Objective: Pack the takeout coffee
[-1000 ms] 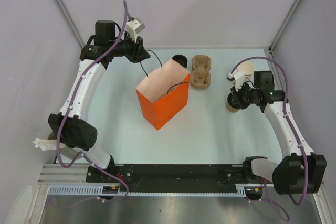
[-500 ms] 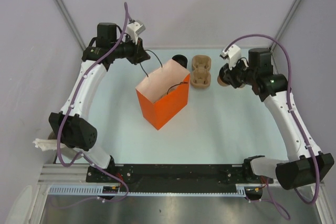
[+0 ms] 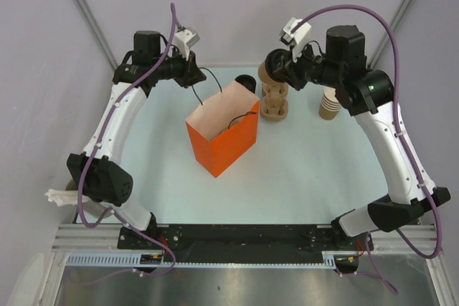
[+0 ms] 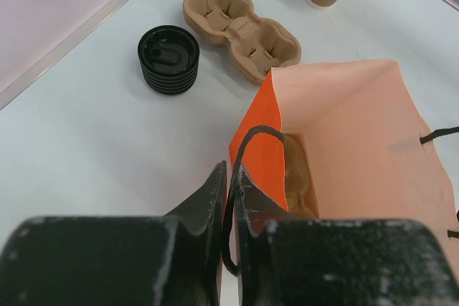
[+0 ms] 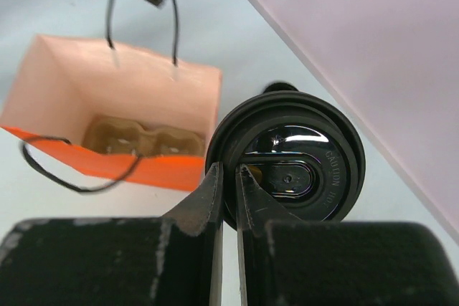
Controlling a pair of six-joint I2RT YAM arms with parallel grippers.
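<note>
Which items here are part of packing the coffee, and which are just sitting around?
In the job:
- lidded cup, pinched by the right gripper
- orange bag, its handle pinched by the left gripper
- carrier inside the bag

Lying about:
- cup stack
- black lid stack
- spare carrier on the table
</note>
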